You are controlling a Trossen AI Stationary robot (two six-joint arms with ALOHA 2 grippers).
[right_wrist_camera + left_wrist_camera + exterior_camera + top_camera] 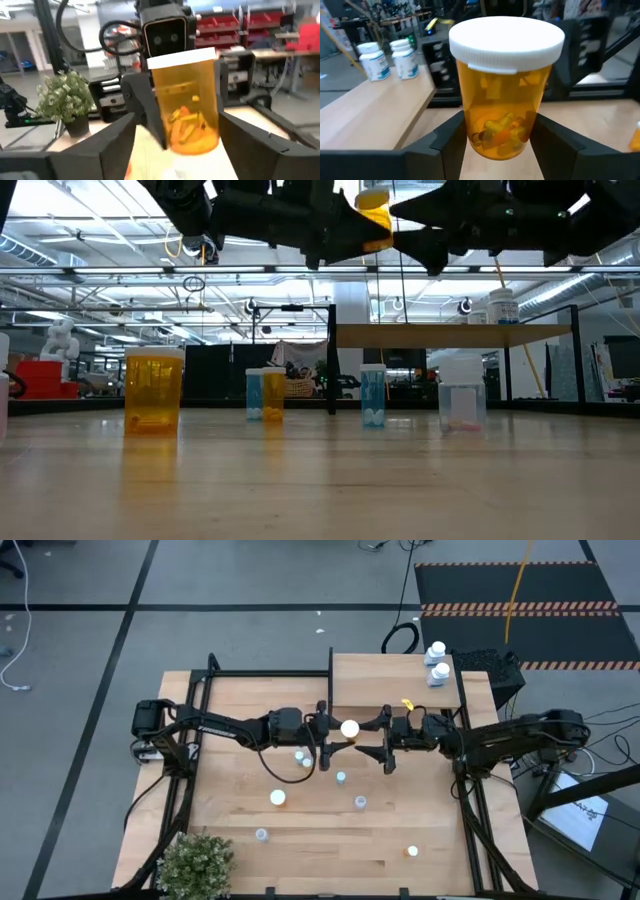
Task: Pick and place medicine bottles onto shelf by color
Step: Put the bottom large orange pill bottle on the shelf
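Looking straight down from the high view, two dark arms meet above the middle of the table (pixel 240 830). Between them sits the white cap of an orange bottle (pixel 350 727), upright, long axis vertical. The left gripper (pixel 334 730) is clamped on it; the right gripper (pixel 378 735) faces it from the other side with its fingers spread. The shelf (pixel 390 680) lies just beyond the bottle, nearer the right arm, with two white bottles (pixel 437 662) at its far corner.

From table height, the orange bottle (pixel 375 220) hangs high in the air, above shelf (pixel 450 335) level. Several small bottles (pixel 153 390) stand on the tabletop below.

From the left wrist, the fingers (pixel 451 137) press both sides of the bottle's (pixel 506 85) lower half.

From the right wrist, the bottle (pixel 187 102) stands between that gripper's parted fingers (pixel 117 137), which appear clear of it. It looks like a hand-over.
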